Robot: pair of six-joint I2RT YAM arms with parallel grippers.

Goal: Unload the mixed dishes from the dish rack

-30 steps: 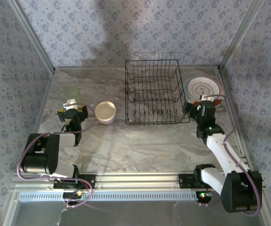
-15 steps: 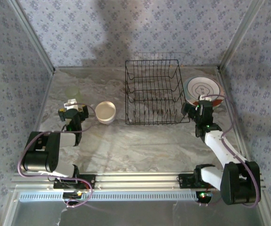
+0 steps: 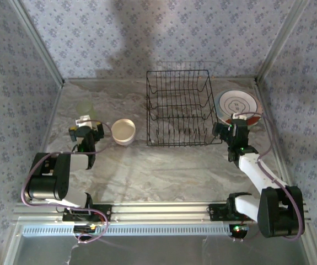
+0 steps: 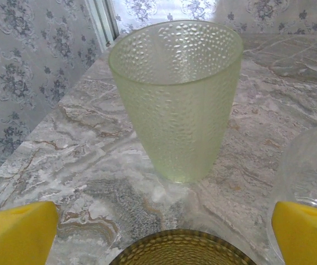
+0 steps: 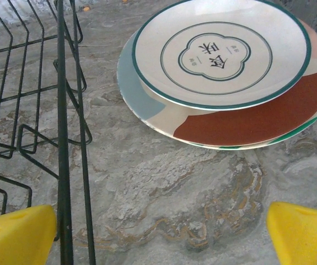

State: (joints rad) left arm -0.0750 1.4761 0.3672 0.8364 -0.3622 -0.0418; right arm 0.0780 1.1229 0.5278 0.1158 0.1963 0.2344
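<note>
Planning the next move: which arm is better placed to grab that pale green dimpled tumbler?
Left. The left gripper is open with the tumbler straight ahead of it; the right gripper sits beyond the dish rack, facing the stacked plates.

The table (image 5: 169, 193) is wearing a marble-print covering, matt and lightly creased. The rack (image 5: 63, 138) is showing thin black wire, smooth with a dull sheen. The plates (image 5: 219, 55) are looking like glazed ceramic, smooth and faintly glossy. The tumbler (image 4: 177, 99) is showing pale, translucent, dimpled walls, plastic or glass. The cup (image 4: 180, 248) is showing a finely ribbed brown rim
</note>
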